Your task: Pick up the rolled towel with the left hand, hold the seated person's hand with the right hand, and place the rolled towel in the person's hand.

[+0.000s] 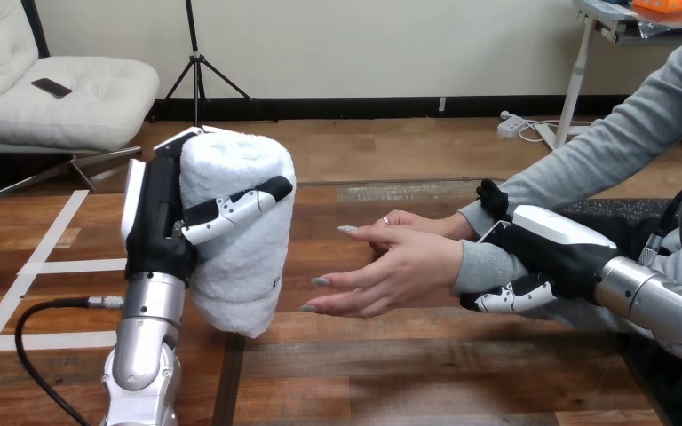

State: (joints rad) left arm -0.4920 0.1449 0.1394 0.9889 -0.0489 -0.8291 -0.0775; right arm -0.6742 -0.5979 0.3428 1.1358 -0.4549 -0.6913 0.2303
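The head camera looks forward and down, close over the wooden table point(391, 373).

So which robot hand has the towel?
The left hand, fingers curled round the rolled towel; the right hand grips the person's wrist instead.

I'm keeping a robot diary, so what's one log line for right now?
left hand: fingers round rolled towel, raised | right hand: round person's wrist | person's hand: open, empty, apart from towel

I can read no writing, number or sign anywhere. The rolled towel point(235, 240), clasped in the fingers of my left hand point(155, 229), bears a small dark mark near its lower edge, too small to read.
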